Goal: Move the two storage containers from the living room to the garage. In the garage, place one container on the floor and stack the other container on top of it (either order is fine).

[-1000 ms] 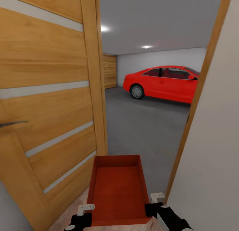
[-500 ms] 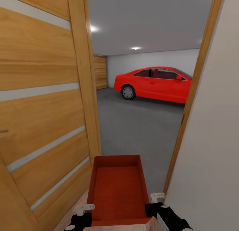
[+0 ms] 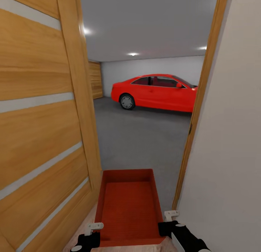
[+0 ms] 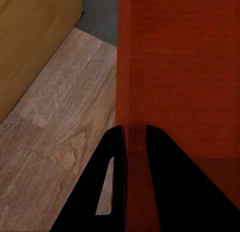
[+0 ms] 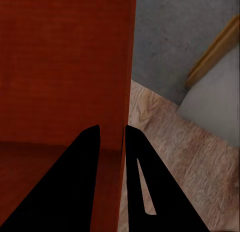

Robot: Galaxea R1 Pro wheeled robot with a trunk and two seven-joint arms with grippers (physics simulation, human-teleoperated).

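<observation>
At the threshold of the garage, the robot carries one orange-red storage container (image 3: 128,208) between its two arms, the carrying leg of the job in hand and the set-down not yet begun. The left gripper (image 3: 90,233) pinches the bin's left wall near the near corner, one finger inside and one outside, as the left wrist view shows with the two dark fingers (image 4: 165,187) straddling the wall's edge. The right gripper (image 3: 169,221) does the same on the opposite wall, its jaws narrowed onto the rim in the right wrist view. The bin hangs level between the two claws and reaches forward from them, over the seam where light wood planks (image 4: 60,132) give way to the dark grey concrete floor (image 3: 145,136).

The container is topless, with upright walls and a finely ribbed bottom, and it holds nothing.

Just beside the left claw stands the open wooden door (image 3: 40,136) with its pale glass strips; just beside the right claw runs the door frame (image 3: 192,136) and a pale wall. Well ahead of both, a red car (image 3: 154,92) is parked across the garage.

By the look of it, the next move calls for rolling straight through the narrow opening, keeping both grips even, then lowering the bin to the concrete.
</observation>
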